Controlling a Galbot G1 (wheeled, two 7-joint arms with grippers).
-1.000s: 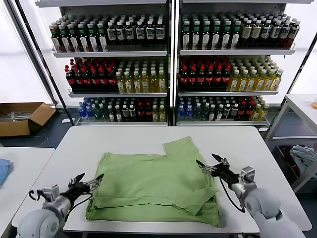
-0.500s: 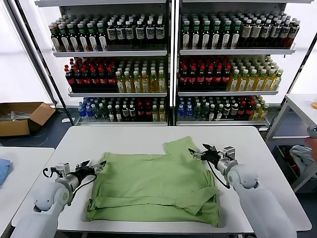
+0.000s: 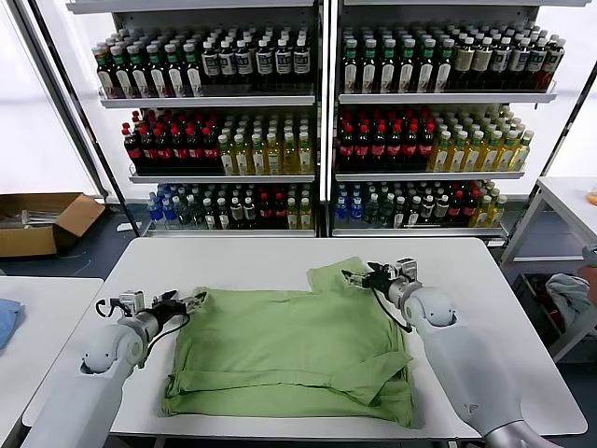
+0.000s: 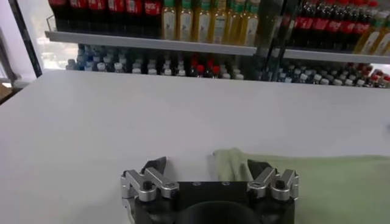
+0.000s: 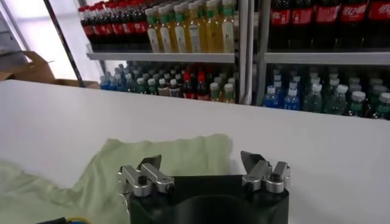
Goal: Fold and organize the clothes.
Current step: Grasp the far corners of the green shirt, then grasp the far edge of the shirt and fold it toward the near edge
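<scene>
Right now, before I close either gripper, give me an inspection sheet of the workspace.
Surface: white table, bare around the garment.
Job's things: green shirt, plain side up, partly folded, one flap reaching toward the far edge.
Clutter: nothing seen on this table.
Grippers: left gripper at the shirt's far-left corner, jaws open; right gripper at the far flap, jaws open.
Cables: black cable along the right arm.
Surroundings: bottle shelves behind; cardboard box on the floor.

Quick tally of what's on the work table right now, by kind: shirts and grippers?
Green polo shirt: 1
Grippers over the table: 2, left gripper at the shirt's far-left corner, right gripper at its raised sleeve, both with jaws open
Total: 3
</scene>
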